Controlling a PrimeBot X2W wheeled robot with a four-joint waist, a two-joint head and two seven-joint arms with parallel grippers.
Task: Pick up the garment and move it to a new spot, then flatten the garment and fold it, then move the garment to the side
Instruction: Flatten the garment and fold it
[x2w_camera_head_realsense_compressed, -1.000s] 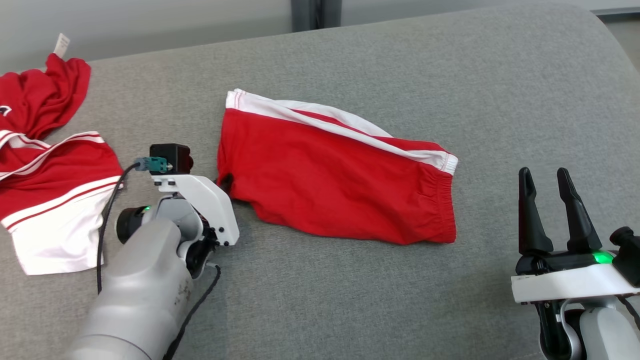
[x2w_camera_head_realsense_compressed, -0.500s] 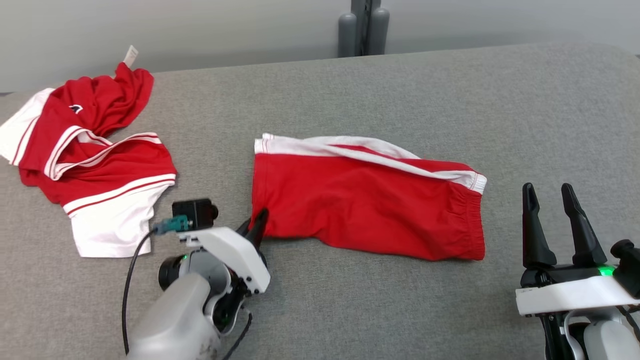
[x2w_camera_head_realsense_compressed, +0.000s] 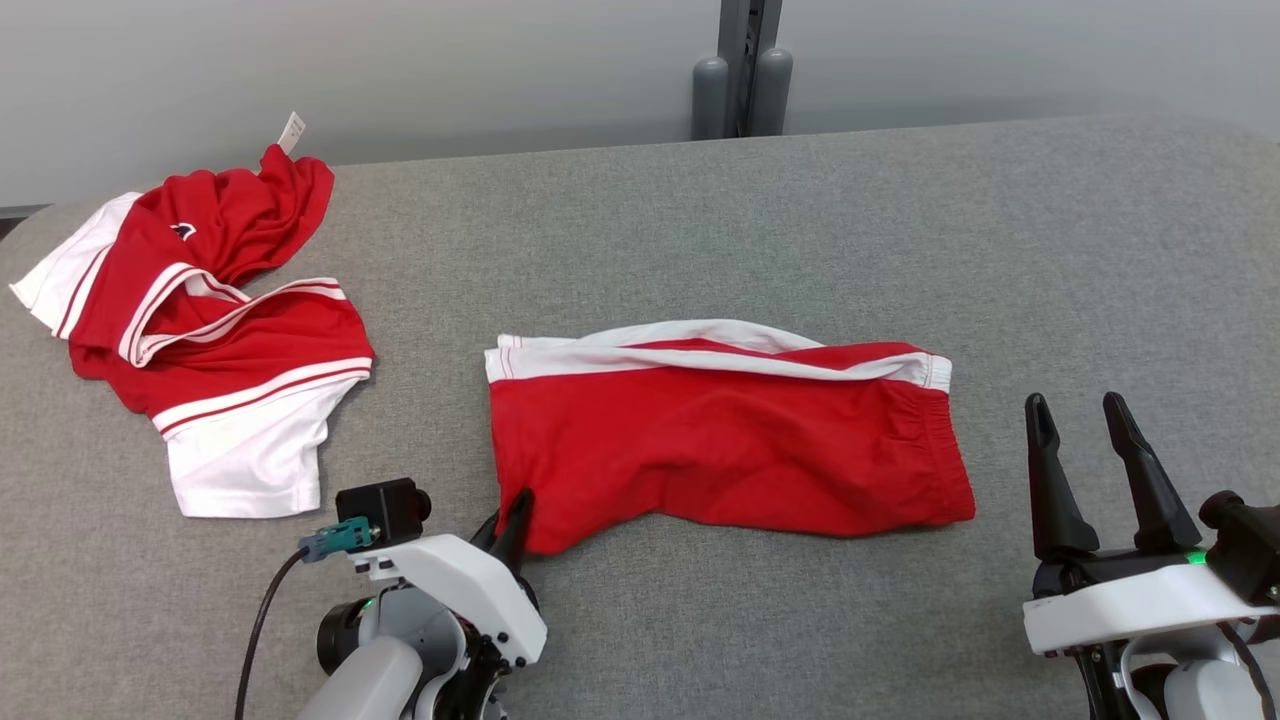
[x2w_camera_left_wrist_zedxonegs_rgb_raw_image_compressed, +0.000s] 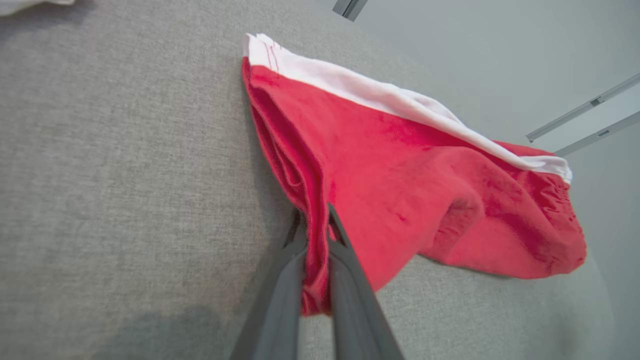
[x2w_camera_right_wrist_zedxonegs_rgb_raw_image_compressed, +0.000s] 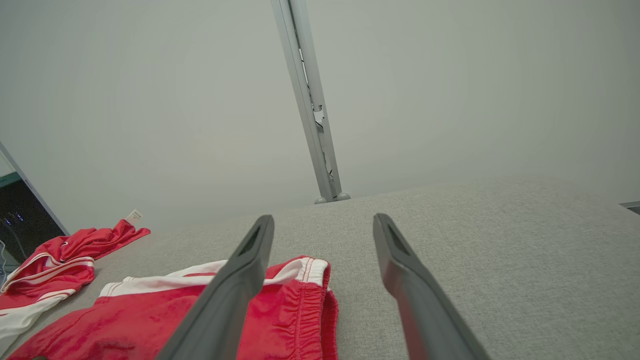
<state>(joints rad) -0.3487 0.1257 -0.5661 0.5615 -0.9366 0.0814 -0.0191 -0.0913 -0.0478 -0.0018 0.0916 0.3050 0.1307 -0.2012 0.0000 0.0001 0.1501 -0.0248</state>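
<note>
1. Head view: two red-and-white garments lie on the grey padded surface (x2w_camera_head_realsense_compressed: 900, 230): the shorts (x2w_camera_head_realsense_compressed: 730, 450) at centre and one crumpled garment (x2w_camera_head_realsense_compressed: 200, 340) at far left, well apart. The left gripper (x2w_camera_head_realsense_compressed: 510, 512) grasps the shorts' near-left corner. The right gripper (x2w_camera_head_realsense_compressed: 1075, 410) stands released, clear of the cloth.
2. Left wrist view: two fingers pinch one thin hem. Risk: dragging may pull the hem free or bunch the cloth.
3. Right wrist view: two spread fingers, nothing between them. Risk: a one-corner pull may skew the shorts.

Garment (x2w_camera_head_realsense_compressed: 720, 450): we see red, white band along its upper edge.
Other garment (x2w_camera_head_realsense_compressed: 200, 330), upper left: we see red, white bands, thin stripes.
Surface (x2w_camera_head_realsense_compressed: 1050, 250): we see grey weave.
</note>
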